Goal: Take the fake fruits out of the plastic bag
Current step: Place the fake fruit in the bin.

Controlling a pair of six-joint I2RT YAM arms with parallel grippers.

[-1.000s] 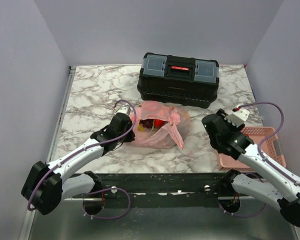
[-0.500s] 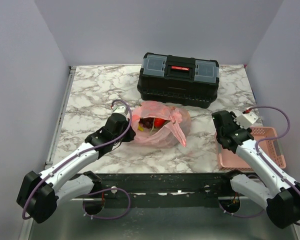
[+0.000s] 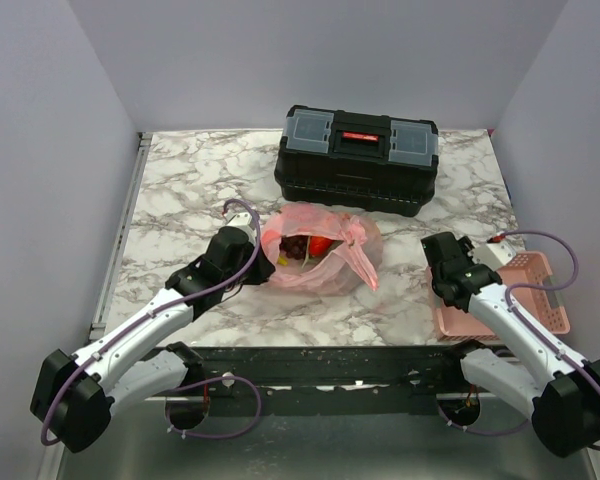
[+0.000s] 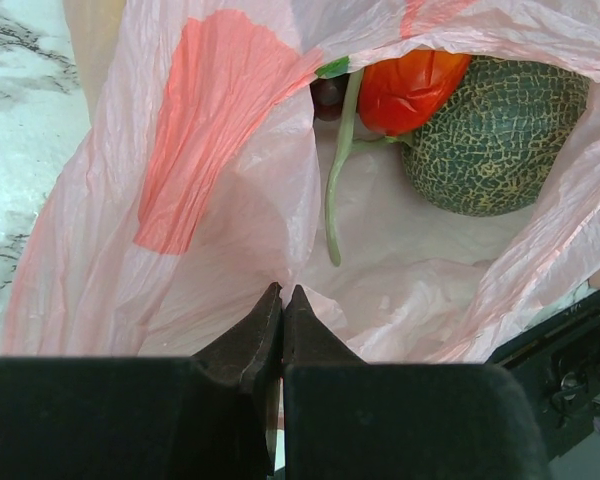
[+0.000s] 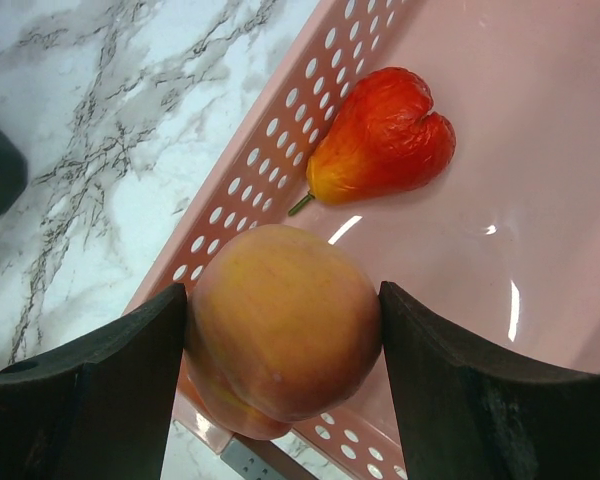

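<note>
Finds left pincer (image 4: 282,297) pressed together at the near rim of the plastic bag (image 4: 210,190); cannot tell of film caught between. Notes bag open on the counter (image 3: 180,190) before a black toolbox (image 3: 358,160), holding a red fruit (image 4: 410,85) and a green netted melon (image 4: 495,135). Records right pincer (image 5: 280,292) clamped on an orange-yellow round fruit (image 5: 275,345) above the rim of a pink basket (image 5: 270,180), with a red-orange fruit (image 5: 380,140) inside.

No legible text; toolbox (image 3: 357,175) label (image 3: 361,135) possibly lettered.
</note>
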